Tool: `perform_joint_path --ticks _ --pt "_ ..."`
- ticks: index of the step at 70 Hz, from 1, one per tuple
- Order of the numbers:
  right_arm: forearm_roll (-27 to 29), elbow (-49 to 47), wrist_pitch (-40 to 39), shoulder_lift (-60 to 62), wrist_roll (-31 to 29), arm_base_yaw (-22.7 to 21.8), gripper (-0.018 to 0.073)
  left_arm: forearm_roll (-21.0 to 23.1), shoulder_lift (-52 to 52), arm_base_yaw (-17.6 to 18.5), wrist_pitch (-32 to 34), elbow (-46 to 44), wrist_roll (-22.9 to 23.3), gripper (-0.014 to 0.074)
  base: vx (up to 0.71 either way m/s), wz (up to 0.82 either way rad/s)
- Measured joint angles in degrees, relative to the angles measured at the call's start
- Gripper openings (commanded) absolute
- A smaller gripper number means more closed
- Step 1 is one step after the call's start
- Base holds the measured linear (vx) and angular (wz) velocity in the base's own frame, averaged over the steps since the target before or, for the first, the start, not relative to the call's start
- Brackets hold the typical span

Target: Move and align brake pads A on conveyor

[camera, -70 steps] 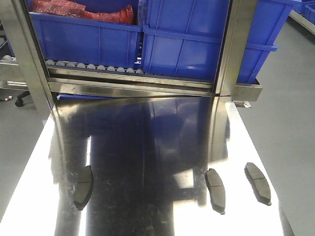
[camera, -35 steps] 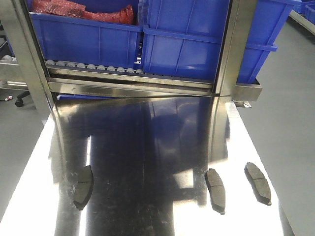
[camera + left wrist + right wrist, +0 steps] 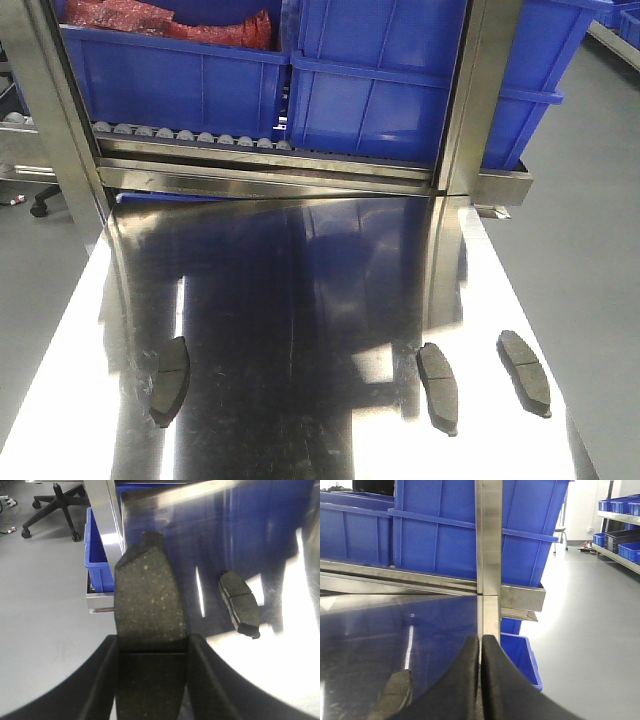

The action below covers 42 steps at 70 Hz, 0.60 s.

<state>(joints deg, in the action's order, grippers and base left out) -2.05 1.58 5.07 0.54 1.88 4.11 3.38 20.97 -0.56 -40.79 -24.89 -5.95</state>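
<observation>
Left hand (image 3: 153, 639) is clamping a brake pad (image 3: 147, 595) by its near end. It's filling the middle of the left wrist view, with the bench edge and grey floor showing behind it. Right hand (image 3: 481, 647) is sitting pinched together on nothing at the bottom of its own view, well above the bench (image 3: 300, 290).

Three more pads are lying on the steel across the lower part of the front view: the left pad (image 3: 170, 380), the middle pad (image 3: 437, 387) and the right pad (image 3: 524, 372). Middle and right are near each other, and the left one is well apart. Behind them the roller rack (image 3: 190, 135) and blue bins (image 3: 380, 80) are taking up the top.

The conveyor isn't showing in any view, so I'm guessing this is the carry. I'd be keeping the pad level and the squeeze firm, since only one end is being held, then laying it flat and square to the belt.

The front view is missing both hands and the held pad completely; only the left wrist view is showing that fourth one. The right wrist view is catching some pad (image 3: 395, 692) at lower left, and I can't tell which.
</observation>
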Motion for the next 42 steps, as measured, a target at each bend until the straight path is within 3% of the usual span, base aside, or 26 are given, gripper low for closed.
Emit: perform_joint_path --ticks 13,26,42 --pt "0.0 -1.8 3.4 -0.1 0.0 0.0 -0.0002 0.0 0.0 0.0 0.0 0.0 0.0 0.0156 0.0 0.0" --pt "-0.5 -15.9 12.0 -8.7 0.0 0.0 -0.0001 0.0 0.0 0.0 0.0 0.0 -0.1 0.0156 0.0 0.0" --pt "-0.5 -31.5 27.4 -27.5 0.0 0.0 0.0001 0.0 0.0 0.0 0.0 0.0 -0.1 0.0156 0.0 0.0"
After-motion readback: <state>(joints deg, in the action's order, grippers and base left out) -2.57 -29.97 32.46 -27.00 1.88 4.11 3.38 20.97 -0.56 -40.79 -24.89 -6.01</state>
